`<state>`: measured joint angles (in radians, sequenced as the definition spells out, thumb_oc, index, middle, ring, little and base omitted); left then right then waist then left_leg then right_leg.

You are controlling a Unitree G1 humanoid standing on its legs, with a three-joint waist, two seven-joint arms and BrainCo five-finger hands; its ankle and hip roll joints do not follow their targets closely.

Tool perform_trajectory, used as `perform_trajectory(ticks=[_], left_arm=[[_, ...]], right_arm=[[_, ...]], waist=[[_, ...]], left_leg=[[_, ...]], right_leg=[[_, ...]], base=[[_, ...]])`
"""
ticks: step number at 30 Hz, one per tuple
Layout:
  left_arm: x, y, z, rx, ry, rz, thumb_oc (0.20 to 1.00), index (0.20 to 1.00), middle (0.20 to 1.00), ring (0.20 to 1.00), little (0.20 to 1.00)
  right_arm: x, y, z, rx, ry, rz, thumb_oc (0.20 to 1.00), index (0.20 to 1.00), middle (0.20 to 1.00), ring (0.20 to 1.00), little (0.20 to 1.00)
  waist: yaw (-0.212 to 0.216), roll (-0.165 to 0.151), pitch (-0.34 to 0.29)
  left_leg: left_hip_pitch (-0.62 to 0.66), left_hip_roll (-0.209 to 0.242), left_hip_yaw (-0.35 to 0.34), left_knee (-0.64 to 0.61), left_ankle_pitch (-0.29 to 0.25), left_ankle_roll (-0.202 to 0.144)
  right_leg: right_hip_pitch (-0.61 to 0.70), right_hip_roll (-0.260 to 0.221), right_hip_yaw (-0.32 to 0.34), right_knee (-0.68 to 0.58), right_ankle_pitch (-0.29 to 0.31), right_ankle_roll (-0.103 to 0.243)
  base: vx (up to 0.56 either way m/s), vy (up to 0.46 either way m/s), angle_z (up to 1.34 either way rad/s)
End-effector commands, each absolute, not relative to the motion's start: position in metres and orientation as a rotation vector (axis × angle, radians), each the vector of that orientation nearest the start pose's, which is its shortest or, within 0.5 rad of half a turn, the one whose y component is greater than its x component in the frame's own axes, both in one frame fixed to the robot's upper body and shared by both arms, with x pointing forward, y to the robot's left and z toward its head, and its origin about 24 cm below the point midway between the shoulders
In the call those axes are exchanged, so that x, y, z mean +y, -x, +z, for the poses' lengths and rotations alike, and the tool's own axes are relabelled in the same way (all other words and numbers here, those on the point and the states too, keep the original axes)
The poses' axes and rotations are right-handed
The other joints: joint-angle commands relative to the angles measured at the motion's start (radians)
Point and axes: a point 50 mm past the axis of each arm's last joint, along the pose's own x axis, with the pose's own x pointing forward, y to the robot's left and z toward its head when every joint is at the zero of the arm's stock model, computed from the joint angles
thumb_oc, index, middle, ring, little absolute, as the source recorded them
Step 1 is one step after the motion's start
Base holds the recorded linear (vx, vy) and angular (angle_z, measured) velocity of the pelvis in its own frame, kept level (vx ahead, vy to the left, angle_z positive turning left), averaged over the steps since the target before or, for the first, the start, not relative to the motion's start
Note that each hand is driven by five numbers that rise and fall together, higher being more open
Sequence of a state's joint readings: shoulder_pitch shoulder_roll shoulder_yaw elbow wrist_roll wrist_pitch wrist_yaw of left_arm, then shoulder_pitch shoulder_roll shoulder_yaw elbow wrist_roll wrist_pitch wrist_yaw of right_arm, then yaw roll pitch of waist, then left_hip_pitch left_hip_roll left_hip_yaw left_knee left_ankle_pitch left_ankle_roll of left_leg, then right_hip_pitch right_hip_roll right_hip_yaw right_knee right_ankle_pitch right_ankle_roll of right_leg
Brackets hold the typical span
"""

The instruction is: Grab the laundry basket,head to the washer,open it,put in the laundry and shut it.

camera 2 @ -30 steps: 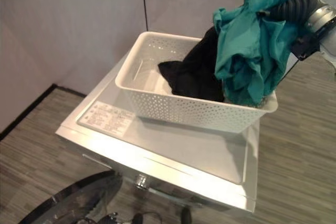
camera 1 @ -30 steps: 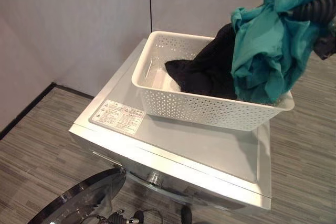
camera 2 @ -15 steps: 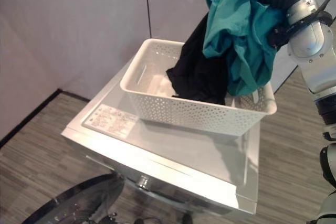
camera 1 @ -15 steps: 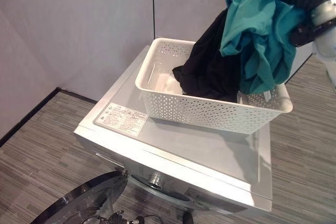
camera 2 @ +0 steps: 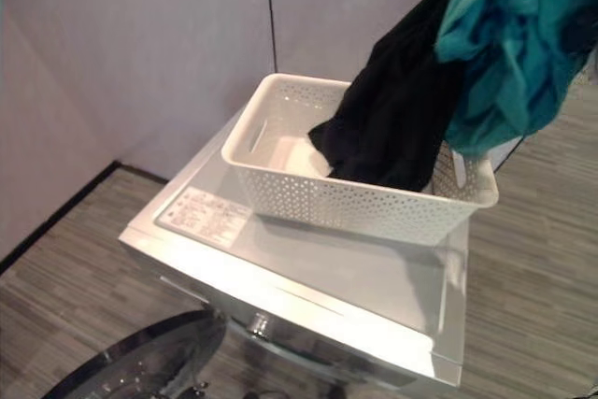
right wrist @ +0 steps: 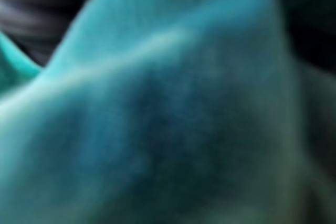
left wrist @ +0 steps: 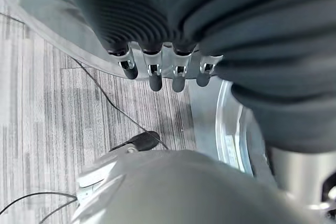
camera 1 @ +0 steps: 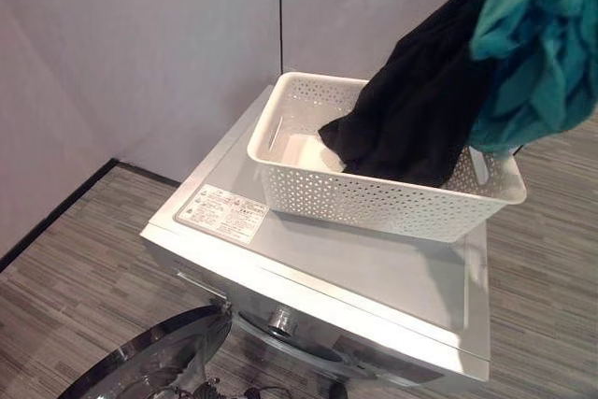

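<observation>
A white perforated laundry basket (camera 1: 374,205) stands on top of the silver washer (camera 1: 355,263). A teal cloth (camera 1: 542,53) hangs in the air above the basket's right end, bunched with a black cloth (camera 1: 411,109) whose lower end still trails into the basket. The teal cloth (right wrist: 157,119) lies right across my right hand (right wrist: 23,6) in the right wrist view. The washer's round door (camera 1: 140,366) stands swung open at the lower left. My left hand (left wrist: 157,72) hangs low by the washer front, fingers relaxed and holding nothing.
Grey walls close the space behind and to the left of the washer. Striped grey floor (camera 1: 65,259) lies around it. A white label (camera 1: 222,212) sits on the washer top and a knob (camera 1: 280,321) on its front panel.
The bundle of teal and black cloth has risen higher and moved right. More of the black cloth has come out of the basket. The right arm has left the eye views.
</observation>
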<state>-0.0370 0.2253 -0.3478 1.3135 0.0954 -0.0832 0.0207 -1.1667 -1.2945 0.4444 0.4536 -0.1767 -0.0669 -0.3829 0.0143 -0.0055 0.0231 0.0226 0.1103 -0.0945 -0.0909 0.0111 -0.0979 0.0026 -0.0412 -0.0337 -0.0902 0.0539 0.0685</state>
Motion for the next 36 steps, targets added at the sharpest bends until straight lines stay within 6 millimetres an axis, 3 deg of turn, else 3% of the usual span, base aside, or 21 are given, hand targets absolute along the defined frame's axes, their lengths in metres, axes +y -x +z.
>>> perform_trajectory(ticks=[1,6,12,16,18,19,22,27,30,34,36], left_arm=[[0.232,-0.084,-0.165,1.262,-0.625,-0.241,1.0,1.0,1.0,1.0,1.0],[0.233,-0.082,-0.165,1.264,-0.623,-0.234,1.0,1.0,1.0,1.0,1.0],[0.229,-0.079,-0.166,1.263,-0.617,-0.265,1.0,1.0,1.0,1.0,1.0],[0.222,-0.084,-0.166,1.235,-0.607,-0.291,1.0,1.0,1.0,1.0,1.0],[0.222,-0.084,-0.166,1.235,-0.607,-0.29,1.0,1.0,1.0,1.0,1.0],[0.219,-0.088,-0.166,1.219,-0.606,-0.298,1.0,1.0,1.0,1.0,1.0],[0.219,-0.088,-0.166,1.219,-0.604,-0.302,1.0,1.0,1.0,1.0,1.0],[0.223,-0.082,-0.167,1.241,-0.612,-0.29,1.0,1.0,1.0,1.0,1.0],[0.225,-0.074,-0.168,1.27,-0.606,-0.288,1.0,1.0,1.0,1.0,1.0],[0.228,-0.071,-0.168,1.284,-0.604,-0.278,1.0,1.0,1.0,1.0,1.0],[0.229,-0.073,-0.167,1.277,-0.598,-0.266,1.0,1.0,1.0,1.0,1.0]], right_arm=[[-0.326,-0.246,0.463,-0.94,1.285,-1.03,0.2,0.2,0.2,0.2,0.2],[-0.338,-0.234,0.469,-0.922,1.306,-1.117,0.2,0.2,0.2,0.2,0.2],[-0.335,-0.251,0.457,-0.887,1.24,-0.984,0.2,0.2,0.2,0.2,0.2],[-0.313,-0.276,0.44,-0.889,1.232,-0.839,0.2,0.2,0.2,0.2,0.2],[-0.313,-0.276,0.439,-0.889,1.232,-0.839,0.2,0.2,0.2,0.2,0.2],[-0.3,-0.285,0.439,-0.909,1.217,-0.788,0.2,0.2,0.2,0.2,0.2],[-0.291,-0.287,0.443,-0.936,1.201,-0.765,0.2,0.2,0.2,0.2,0.2],[-0.259,-0.296,0.455,-1.011,1.139,-0.646,0.2,0.2,0.2,0.2,0.2],[-0.228,-0.304,0.455,-1.06,1.105,-0.52,0.2,0.2,0.2,0.2,0.2],[-0.21,-0.318,0.451,-1.042,1.048,-0.433,0.2,0.2,0.2,0.2,0.2],[-0.201,-0.33,0.441,-0.985,1.072,-0.365,0.2,0.2,0.2,0.2,0.2]], waist=[[0.021,-0.106,-0.038],[0.016,-0.101,-0.042],[0.012,-0.096,-0.04],[0.017,-0.093,-0.031],[0.017,-0.093,-0.031],[0.026,-0.098,-0.028],[0.031,-0.102,-0.027],[0.041,-0.11,-0.03],[0.051,-0.114,-0.033],[0.065,-0.122,-0.031],[0.067,-0.125,-0.028]], left_leg=[[0.075,0.013,0.001,0.004,-0.102,0.021],[0.082,0.007,0.007,0.004,-0.11,0.024],[0.089,0.002,0.021,0.004,-0.116,0.029],[0.092,0.0,0.025,0.004,-0.116,0.033],[0.092,0.0,0.025,0.004,-0.116,0.033],[0.09,0.001,0.025,0.004,-0.115,0.032],[0.087,0.001,0.023,0.004,-0.112,0.031],[0.084,0.004,0.013,0.004,-0.108,0.029],[0.084,0.008,0.007,0.004,-0.107,0.028],[0.083,0.008,0.001,0.004,-0.103,0.027],[0.083,0.009,-0.002,0.004,-0.1,0.026]], right_leg=[[0.047,-0.115,-0.021,0.049,-0.075,0.087],[0.046,-0.119,-0.013,0.045,-0.071,0.092],[0.04,-0.123,0.003,0.044,-0.065,0.095],[0.04,-0.124,0.008,0.041,-0.066,0.093],[0.041,-0.124,0.008,0.041,-0.066,0.093],[0.042,-0.124,0.002,0.037,-0.066,0.092],[0.044,-0.122,-0.002,0.035,-0.066,0.09],[0.05,-0.119,-0.008,0.031,-0.067,0.085],[0.055,-0.117,-0.014,0.035,-0.069,0.08],[0.056,-0.115,-0.02,0.04,-0.07,0.077],[0.057,-0.114,-0.023,0.043,-0.071,0.076]], base=[[0.0,0.0,0.0],[0.01,0.02,-0.04],[0.01,0.018,-0.1],[0.0,0.012,-0.06],[0.0,0.006,-0.1],[0.0,0.007,-0.13],[0.0,0.002,-0.03],[0.0,0.003,0.04],[0.0,0.009,0.14],[0.0,0.004,0.06],[0.0,0.009,0.03]])
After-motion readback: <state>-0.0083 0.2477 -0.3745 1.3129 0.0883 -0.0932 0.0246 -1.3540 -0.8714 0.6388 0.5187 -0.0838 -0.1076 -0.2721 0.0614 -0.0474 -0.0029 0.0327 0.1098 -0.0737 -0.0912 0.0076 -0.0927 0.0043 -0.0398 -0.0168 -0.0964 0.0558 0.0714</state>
